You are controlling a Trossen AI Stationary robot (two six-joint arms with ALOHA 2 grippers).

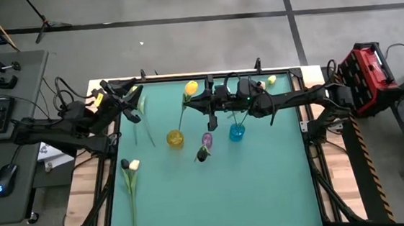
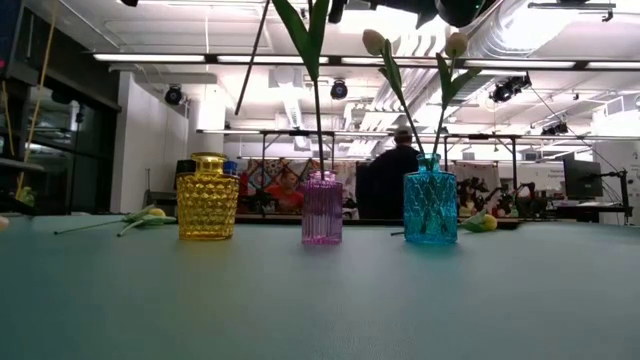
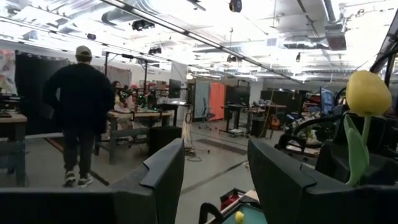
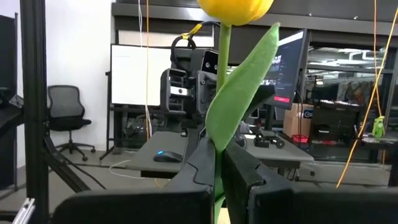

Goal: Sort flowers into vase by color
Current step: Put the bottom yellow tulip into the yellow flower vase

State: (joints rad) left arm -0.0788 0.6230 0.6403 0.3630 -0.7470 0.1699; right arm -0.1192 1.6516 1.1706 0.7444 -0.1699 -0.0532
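My right gripper [image 1: 202, 102] is shut on a yellow tulip [image 1: 191, 88] above the table's far middle. The tulip's lower stem end [image 2: 240, 105] hangs above the yellow vase [image 2: 208, 197]. The purple vase [image 2: 322, 208] holds one leafy stem, its dark head leaning over in the high view [image 1: 202, 154]. The blue vase [image 2: 430, 200] holds two peach tulips [image 2: 455, 43]. My left gripper [image 1: 135, 111] is open and empty at the far left, its fingers [image 3: 165, 171] pointing level. My right gripper pinches the yellow tulip's stem [image 4: 218, 158] between its two fingers, where the long leaf [image 4: 239, 93] leaves the stem. The fingers come level from the table's right and lie across the stem. The flower is lifted clear, head up and slightly tilted, its lower stem hanging free.
A tulip [image 1: 130, 178] lies on the table's left side, and another stem [image 1: 147, 128] lies near my left gripper. A yellow tulip [image 1: 272, 80] lies at the far right. A person [image 3: 78, 112] stands in the room beyond. The green mat's near half [image 1: 223, 198] is bare except at the left.
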